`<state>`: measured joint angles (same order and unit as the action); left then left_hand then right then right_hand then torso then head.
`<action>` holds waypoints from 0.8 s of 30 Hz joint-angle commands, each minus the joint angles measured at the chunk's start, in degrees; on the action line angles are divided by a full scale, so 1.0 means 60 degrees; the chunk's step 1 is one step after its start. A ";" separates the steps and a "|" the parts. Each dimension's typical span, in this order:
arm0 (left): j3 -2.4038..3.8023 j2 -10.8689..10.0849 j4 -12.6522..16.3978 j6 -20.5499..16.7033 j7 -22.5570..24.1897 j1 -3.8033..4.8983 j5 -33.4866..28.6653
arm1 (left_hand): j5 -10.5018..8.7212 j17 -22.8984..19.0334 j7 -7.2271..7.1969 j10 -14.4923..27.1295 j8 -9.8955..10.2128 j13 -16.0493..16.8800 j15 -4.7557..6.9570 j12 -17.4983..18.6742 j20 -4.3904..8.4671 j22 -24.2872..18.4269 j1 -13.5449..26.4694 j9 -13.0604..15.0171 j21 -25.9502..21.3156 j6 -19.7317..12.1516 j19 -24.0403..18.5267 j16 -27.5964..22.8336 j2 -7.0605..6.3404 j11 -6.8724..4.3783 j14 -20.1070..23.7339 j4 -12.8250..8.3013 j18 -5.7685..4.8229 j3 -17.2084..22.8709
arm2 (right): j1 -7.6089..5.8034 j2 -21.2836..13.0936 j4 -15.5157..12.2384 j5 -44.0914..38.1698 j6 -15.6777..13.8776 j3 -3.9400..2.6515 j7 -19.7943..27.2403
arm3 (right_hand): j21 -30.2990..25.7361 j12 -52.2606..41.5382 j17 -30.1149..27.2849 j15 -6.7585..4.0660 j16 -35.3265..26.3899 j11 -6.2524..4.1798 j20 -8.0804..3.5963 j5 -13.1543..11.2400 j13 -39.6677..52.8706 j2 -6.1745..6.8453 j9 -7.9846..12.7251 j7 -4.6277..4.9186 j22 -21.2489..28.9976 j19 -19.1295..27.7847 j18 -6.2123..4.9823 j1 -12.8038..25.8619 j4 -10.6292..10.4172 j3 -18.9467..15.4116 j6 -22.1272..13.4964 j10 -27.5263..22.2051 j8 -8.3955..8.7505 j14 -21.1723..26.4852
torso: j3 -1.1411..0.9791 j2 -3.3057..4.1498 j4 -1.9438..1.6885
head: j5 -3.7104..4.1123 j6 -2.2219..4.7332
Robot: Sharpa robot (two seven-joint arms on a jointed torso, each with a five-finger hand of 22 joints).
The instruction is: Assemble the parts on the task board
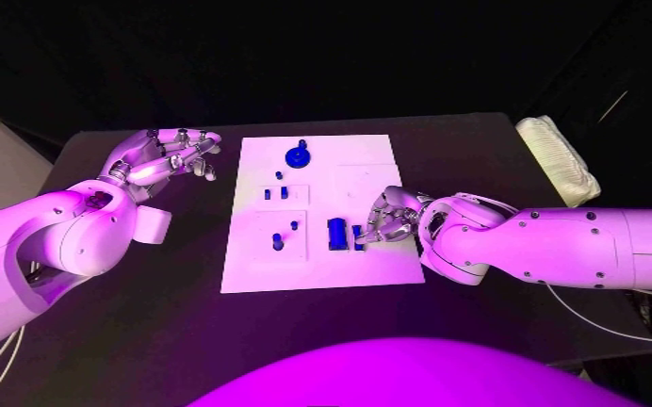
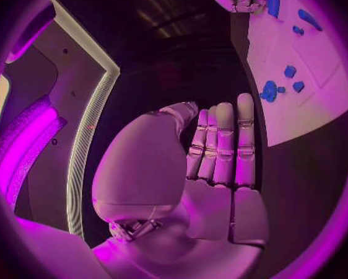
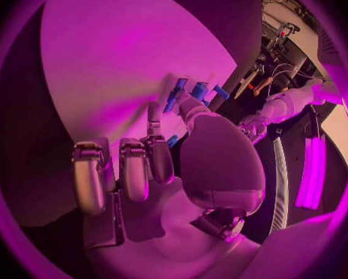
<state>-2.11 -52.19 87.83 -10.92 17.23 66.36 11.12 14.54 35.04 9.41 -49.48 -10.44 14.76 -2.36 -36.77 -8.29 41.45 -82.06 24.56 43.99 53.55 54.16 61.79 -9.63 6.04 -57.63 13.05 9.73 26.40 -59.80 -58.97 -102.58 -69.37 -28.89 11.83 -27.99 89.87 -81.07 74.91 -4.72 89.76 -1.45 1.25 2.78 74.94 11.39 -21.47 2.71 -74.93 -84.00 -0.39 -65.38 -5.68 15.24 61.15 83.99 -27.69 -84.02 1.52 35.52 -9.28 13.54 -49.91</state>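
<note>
The right silver many-fingered hand (image 1: 391,216) hovers over the near right edge of the white rectangular task board (image 1: 366,157), its fingers curled down around a small blue block (image 1: 359,236); whether they actually grip it I cannot tell. A taller blue rectangular block (image 1: 335,233) stands just beside that hand. The left silver hand (image 1: 166,159) hovers off the board's far left side, holding nothing, fingers loosely apart. A round blue knob-shaped part (image 1: 298,154) sits on the board to the right of the left hand.

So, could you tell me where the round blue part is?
In the head view, the round blue part sits at the task board's far end, beside the left hand.
</note>
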 commanded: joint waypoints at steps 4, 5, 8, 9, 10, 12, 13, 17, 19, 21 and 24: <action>0.0005 0.0029 -0.0009 0.0106 0.0073 0.0008 -0.0038 | 0.0044 0.0010 -0.0005 -0.0054 -0.0008 -0.0011 -0.0030 0.0019 0.0014 -0.0014 -0.0003 0.0011 -0.0040 0.0060 0.0072 -0.0035 0.0103 0.0020 0.0010 0.0057 0.0129 0.0006 | 0.0010 -0.0101 -0.0083 0.0671 -0.0654 0.0003 0.1026 | 0.0021 0.0681 0.2494 0.0067 0.0029 0.0142 0.0053 0.0012 0.1800 0.0073 0.0135 0.0176 -0.2511 -0.1000 0.0065 -0.0086 -0.0284 -0.0650 -0.0436 0.0396 0.0324 -0.0991 | 0.0013 -0.0020 0.0003 | 0.0034 0.0062; 0.0003 0.0038 -0.0028 0.0097 0.0085 0.0007 -0.0071 | 0.0044 0.0010 -0.0004 -0.0054 -0.0008 -0.0011 -0.0030 0.0019 0.0014 -0.0014 -0.0002 0.0011 -0.0040 0.0059 0.0072 -0.0035 0.0102 0.0020 0.0010 0.0058 0.0129 0.0004 | 0.0004 -0.0136 -0.0106 0.0945 -0.0844 0.0002 0.1355 | -0.0058 0.0817 0.2472 0.0135 0.0015 0.0214 0.0118 0.0038 0.1756 0.0007 0.0169 0.0250 -0.2489 -0.0977 0.0049 -0.0191 -0.0429 -0.0947 -0.0578 0.0326 0.0396 -0.0986 | 0.0021 -0.0028 0.0006 | 0.0023 0.0094; -0.0024 0.0061 -0.0078 0.0037 0.0130 0.0006 -0.0239 | 0.0036 0.0010 0.0003 -0.0052 0.0007 -0.0016 -0.0040 0.0020 0.0009 -0.0023 0.0038 0.0005 -0.0060 0.0032 0.0064 -0.0051 0.0062 0.0028 0.0029 0.0096 0.0124 -0.0035 | -0.0059 -0.0199 -0.0108 0.1663 -0.1137 -0.0006 0.2168 | -0.0693 0.1356 0.2290 0.0270 -0.0094 0.0361 0.0251 0.0191 0.1564 -0.0137 0.0232 0.0402 -0.2310 -0.0790 -0.0079 -0.0521 -0.0774 -0.1693 -0.0931 0.0062 0.0549 -0.0940 | 0.0029 -0.0064 0.0014 | 0.0031 0.0132; -0.0039 0.0065 -0.0091 0.0026 0.0148 0.0006 -0.0284 | 0.0036 0.0010 0.0003 -0.0052 0.0007 -0.0016 -0.0040 0.0020 0.0009 -0.0023 0.0038 0.0005 -0.0060 0.0032 0.0064 -0.0051 0.0062 0.0028 0.0029 0.0096 0.0124 -0.0035 | -0.0075 -0.0205 -0.0098 0.1786 -0.1166 -0.0007 0.2300 | -0.0858 0.1491 0.2290 0.0279 -0.0094 0.0376 0.0268 0.0236 0.1514 -0.0154 0.0244 0.0429 -0.2264 -0.0741 -0.0112 -0.0551 -0.0823 -0.1783 -0.0998 0.0003 0.0580 -0.0940 | 0.0038 -0.0075 0.0015 | 0.0031 0.0155; -0.0057 0.0073 -0.0112 0.0016 0.0178 0.0006 -0.0344 | 0.0034 0.0007 0.0006 -0.0053 0.0017 -0.0019 -0.0048 0.0019 0.0003 -0.0033 0.0057 0.0001 -0.0083 0.0016 0.0042 -0.0073 0.0041 0.0032 0.0066 0.0120 0.0119 -0.0054 | -0.0126 -0.0213 -0.0060 0.2105 -0.1224 -0.0012 0.2637 | -0.1149 0.1782 0.2201 0.0320 -0.0149 0.0421 0.0309 0.0294 0.1400 -0.0219 0.0257 0.0475 -0.2182 -0.0652 -0.0168 -0.0690 -0.0932 -0.1993 -0.1101 -0.0138 0.0621 -0.0916 | 0.0048 -0.0102 0.0018 | 0.0033 0.0162; -0.0093 0.0117 -0.0198 -0.0013 0.0275 0.0004 -0.0486 | 0.0029 -0.0010 0.0013 -0.0048 0.0034 -0.0030 -0.0072 0.0021 -0.0018 -0.0075 0.0076 -0.0008 -0.0178 -0.0007 -0.0049 -0.0157 -0.0001 0.0043 0.0213 0.0178 0.0113 -0.0094 | -0.0283 -0.0204 0.0104 0.2839 -0.1253 -0.0020 0.3402 | -0.1617 0.2171 0.1959 0.0383 -0.0303 0.0491 0.0371 0.0328 0.1230 -0.0348 0.0274 0.0548 -0.2051 -0.0507 -0.0257 -0.0929 -0.1088 -0.2263 -0.1263 -0.0360 0.0679 -0.0844 | 0.0071 -0.0136 0.0020 | 0.0046 0.0215; -0.0106 0.0152 -0.0262 -0.0025 0.0337 0.0003 -0.0569 | 0.0025 -0.0063 0.0017 -0.0044 0.0049 -0.0044 -0.0101 0.0026 -0.0053 -0.0144 0.0058 -0.0016 -0.0325 -0.0023 -0.0177 -0.0307 -0.0033 0.0058 0.0408 0.0222 0.0107 -0.0131 | -0.0384 -0.0181 0.0238 0.3267 -0.1231 -0.0023 0.3806 | -0.2212 0.2658 0.1680 0.0427 -0.0488 0.0529 0.0407 0.0323 0.1024 -0.0429 0.0273 0.0585 -0.1882 -0.0316 -0.0369 -0.1108 -0.1169 -0.2412 -0.1326 -0.0622 0.0685 -0.0749 | 0.0090 -0.0166 0.0007 | 0.0065 0.0253; -0.0136 0.0308 -0.0559 -0.0115 0.0656 -0.0022 -0.0942 | -0.0013 -0.0548 0.0024 -0.0076 0.0071 -0.0267 -0.0292 0.0365 -0.0274 -0.0661 -0.0074 -0.0026 -0.1253 -0.0046 -0.0751 -0.1377 -0.0163 0.0163 0.1311 0.0412 0.0088 -0.0339 | -0.0804 0.0005 0.0980 0.5085 -0.0985 -0.0046 0.5246 | -0.3658 0.3614 0.1082 0.0529 -0.0911 0.0632 0.0509 0.0271 0.0557 -0.0696 0.0263 0.0684 -0.1459 0.0191 -0.0618 -0.1801 -0.1152 -0.2494 -0.1480 -0.1281 0.0673 -0.0468 | 0.0169 -0.0289 -0.0008 | 0.0056 0.0392; -0.0143 0.0413 -0.0772 -0.0169 0.0854 -0.0045 -0.1149 | -0.0046 -0.1190 -0.0013 -0.0305 0.0057 -0.0651 -0.0487 0.1022 -0.0499 -0.1251 -0.0196 -0.0008 -0.2164 -0.0064 -0.1049 -0.2718 -0.0254 0.0245 0.1609 0.0511 0.0095 -0.0527 | -0.1041 0.0174 0.1487 0.6011 -0.0792 -0.0063 0.5872 | -0.6611 0.6115 -0.0440 0.0642 -0.2115 0.0735 0.0638 0.0080 -0.0671 -0.0909 0.0271 0.0776 -0.0531 0.1383 -0.1087 -0.2332 -0.1128 -0.2460 -0.1696 -0.2873 0.0645 0.0458 | 0.0200 -0.0340 -0.0013 | 0.0053 0.0483; -0.0146 0.0529 -0.1016 -0.0205 0.1035 -0.0069 -0.1323 | -0.0070 -0.1644 0.0011 -0.0716 0.0073 -0.1058 -0.0586 0.1768 -0.0685 -0.1892 -0.0193 -0.0018 -0.3055 -0.0107 -0.1086 -0.3874 -0.0238 0.0312 0.1420 0.0611 0.0108 -0.0718 | -0.1206 0.0383 0.1995 0.6753 -0.0624 -0.0100 0.6362 | -0.8693 0.7662 -0.1421 0.0711 -0.3006 0.0812 0.0712 0.0106 -0.1888 -0.1048 0.0285 0.0802 0.0283 0.2202 -0.1383 -0.2784 -0.1162 -0.2399 -0.1819 -0.3767 0.0559 0.1174 | 0.0208 -0.0392 -0.0012 | 0.0020 0.0563; -0.0147 0.0758 -0.1480 -0.0251 0.1268 -0.0094 -0.1586 | -0.0098 -0.2083 -0.0098 -0.1310 0.0149 -0.1567 -0.0739 0.2932 -0.0934 -0.2870 -0.0317 -0.0115 -0.4356 -0.0217 -0.1203 -0.5556 -0.0292 0.0417 0.1339 0.0560 0.0099 -0.0777 | -0.1349 0.0759 0.2767 0.7667 -0.0408 -0.0193 0.6958 | -1.1371 0.8815 -0.3907 0.0800 -0.5484 0.0838 0.0832 0.0074 -0.3359 -0.1131 0.0387 0.0828 0.1544 0.3375 -0.1665 -0.3359 -0.1314 -0.2096 -0.1966 -0.4088 0.0612 0.3128 | 0.0213 -0.0463 0.0008 | -0.0070 0.0813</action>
<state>-3.05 -48.01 79.60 -11.67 20.82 65.82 5.46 14.33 22.96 9.00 -56.72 -9.77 5.84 -6.53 -20.26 -13.60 25.15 -83.72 23.98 19.07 52.32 47.03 30.05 -11.29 8.49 -49.59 16.35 9.72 21.97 -67.83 -54.90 -87.04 -35.26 -33.91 10.64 4.07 24.20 -29.82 55.19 -0.02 60.62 3.58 6.07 3.23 56.72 4.76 -19.29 7.73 -66.93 -64.89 -9.84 -84.79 -13.30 2.18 49.75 60.31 -24.15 -68.19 2.65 33.38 -9.29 13.49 -46.19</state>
